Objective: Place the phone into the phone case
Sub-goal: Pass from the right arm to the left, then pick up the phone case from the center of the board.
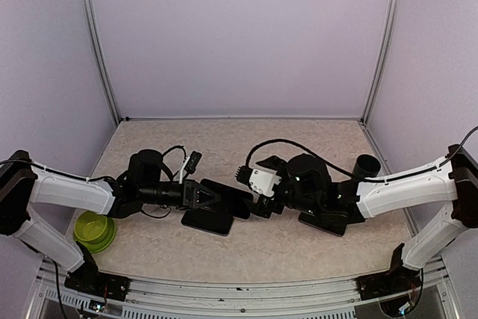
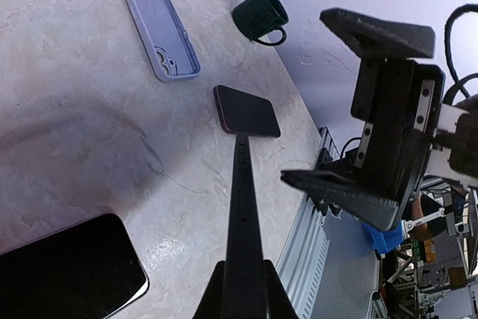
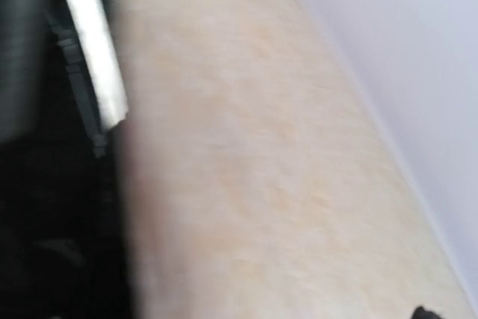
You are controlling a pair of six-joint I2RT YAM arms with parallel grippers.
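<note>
Left gripper [image 1: 211,198]: fingers clamped on the lower end of the phone [image 2: 243,207], which stands on its long edge clear of the table [image 2: 75,132], side buttons facing the wrist camera and free end pointing toward the other arm. Right gripper [image 2: 304,96]: jaws spread wide with nothing between them, facing the phone's free end and just beyond it; its own wrist view is too blurred to add anything. Phone case [image 2: 160,31]: lavender, lying flat and apparently hollow side up, camera cut-out at its nearer end, well apart from the held phone. Two other handsets lie flat: a plum-edged phone [image 2: 248,112] between the held one and the case, and a black phone [image 2: 71,274] near the left wrist. A dark green mug [image 2: 261,13] stands just past the case; a green bowl [image 1: 95,231] sits beside the left arm. Step in hand, as judged: the phone is lifted and just handed over by the right gripper, which is now backing off; seating has not begun. The next move calls for turning the phone from edge-on to flat, matching its camera corner to the cut-out, and pressing it inside the rim. Open tabletop lies around the case, but the plum-edged phone lies close to the direct path, the mug crowds the case's far side, and the table's front edge runs close behind the right gripper.
</note>
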